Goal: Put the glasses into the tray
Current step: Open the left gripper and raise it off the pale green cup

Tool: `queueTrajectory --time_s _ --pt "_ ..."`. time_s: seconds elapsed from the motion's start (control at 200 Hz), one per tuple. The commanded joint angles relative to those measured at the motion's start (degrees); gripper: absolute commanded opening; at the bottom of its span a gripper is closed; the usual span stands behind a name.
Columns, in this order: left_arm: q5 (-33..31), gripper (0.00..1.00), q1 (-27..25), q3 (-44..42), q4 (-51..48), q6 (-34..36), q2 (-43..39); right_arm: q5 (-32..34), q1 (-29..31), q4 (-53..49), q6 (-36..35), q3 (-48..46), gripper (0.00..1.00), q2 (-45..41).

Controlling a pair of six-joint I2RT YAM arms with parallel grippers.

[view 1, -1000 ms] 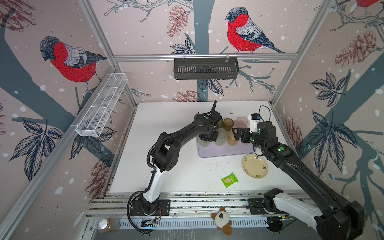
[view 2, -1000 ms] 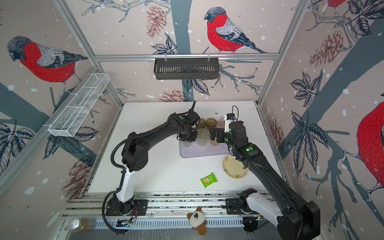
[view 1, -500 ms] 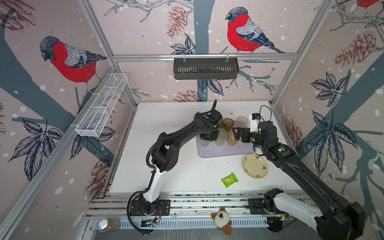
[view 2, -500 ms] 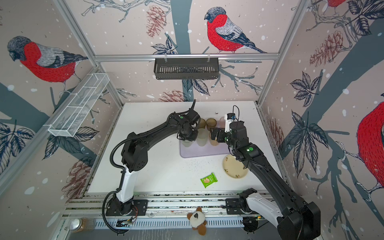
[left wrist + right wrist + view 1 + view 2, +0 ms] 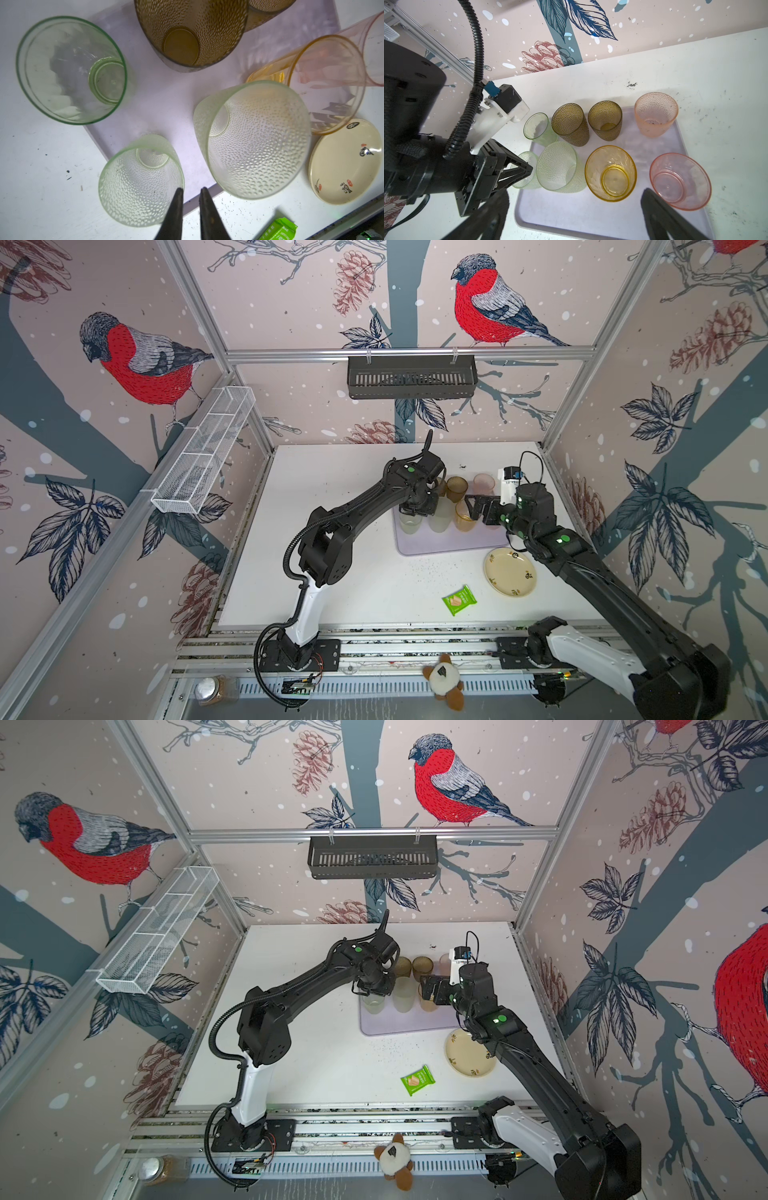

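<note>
Several glasses stand on the lilac tray [image 5: 591,216]: two brown [image 5: 569,124] [image 5: 605,120], two pink [image 5: 656,114] [image 5: 679,180], one amber [image 5: 610,172] and a pale frosted one [image 5: 558,166]. A small dimpled green tumbler [image 5: 141,180] stands upright at the tray's left edge. My left gripper [image 5: 192,189] hovers at its rim, fingers slightly apart with only tray showing between them. A smooth green tumbler [image 5: 70,70] sits at the far left corner; I cannot tell whether it is on the tray. My right gripper [image 5: 571,199] is wide open above the tray's front, by the amber tumbler.
A cream plate [image 5: 510,572] lies right of the tray's front, and a green snack packet [image 5: 459,600] lies nearer the table's front edge. A black slotted basket [image 5: 411,377] hangs on the back wall, a white wire basket [image 5: 203,456] on the left wall.
My left gripper's fingers have parted a little at the small green tumbler's rim. My left gripper has risen a little, my right arm has stayed still, and the glasses stand as before.
</note>
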Motion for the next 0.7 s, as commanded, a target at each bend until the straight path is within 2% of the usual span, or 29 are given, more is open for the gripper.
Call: queueTrajectory --time_s 0.0,0.42,0.695 --pt "-1.25 0.23 -0.02 1.28 -2.92 -0.29 -1.29 -0.14 0.09 1.13 0.36 0.06 0.99 -0.25" --pt "-2.88 0.29 1.14 9.04 -7.82 -0.95 -4.02 -0.18 0.39 -0.59 -1.17 1.08 1.0 0.43" --pt "-0.89 0.32 4.29 8.65 -7.55 -1.75 -6.68 0.76 0.55 -2.93 -4.6 2.91 1.0 0.97"
